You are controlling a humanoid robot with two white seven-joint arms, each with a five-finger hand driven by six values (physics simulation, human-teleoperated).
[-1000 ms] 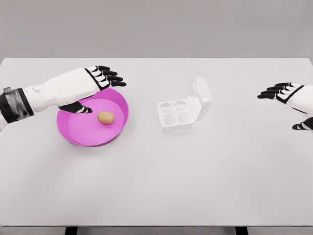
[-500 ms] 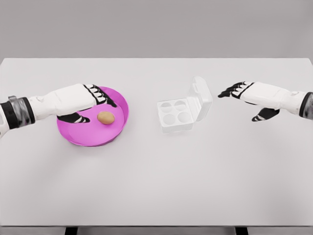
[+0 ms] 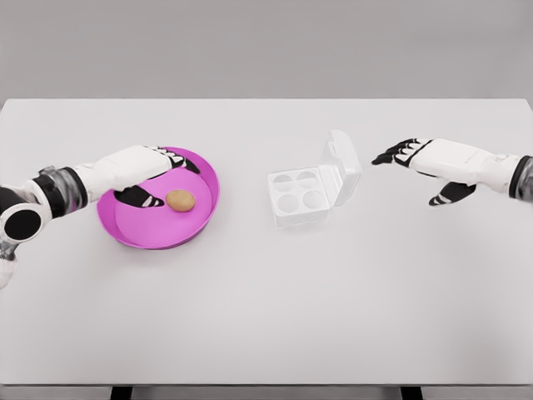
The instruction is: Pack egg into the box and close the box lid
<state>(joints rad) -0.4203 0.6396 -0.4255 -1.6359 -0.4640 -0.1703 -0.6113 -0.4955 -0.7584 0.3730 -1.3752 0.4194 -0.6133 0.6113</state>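
A brown egg (image 3: pixel 180 200) lies in a shallow magenta bowl (image 3: pixel 133 231) on the left of the white table. My left hand (image 3: pixel 163 177) is low over the bowl just left of the egg, fingers spread above it and thumb beside it, holding nothing. A clear egg box (image 3: pixel 298 197) with four empty cups sits at the table's middle, its lid (image 3: pixel 341 167) standing up on the right side. My right hand (image 3: pixel 416 162) hovers open to the right of the lid, apart from it.
The white table (image 3: pixel 266 308) fills the view, with its front edge near the bottom of the picture and a grey wall behind.
My left hand has dropped and drawn back into the bowl beside the egg. My right hand came in from the right edge toward the box lid and then held still.
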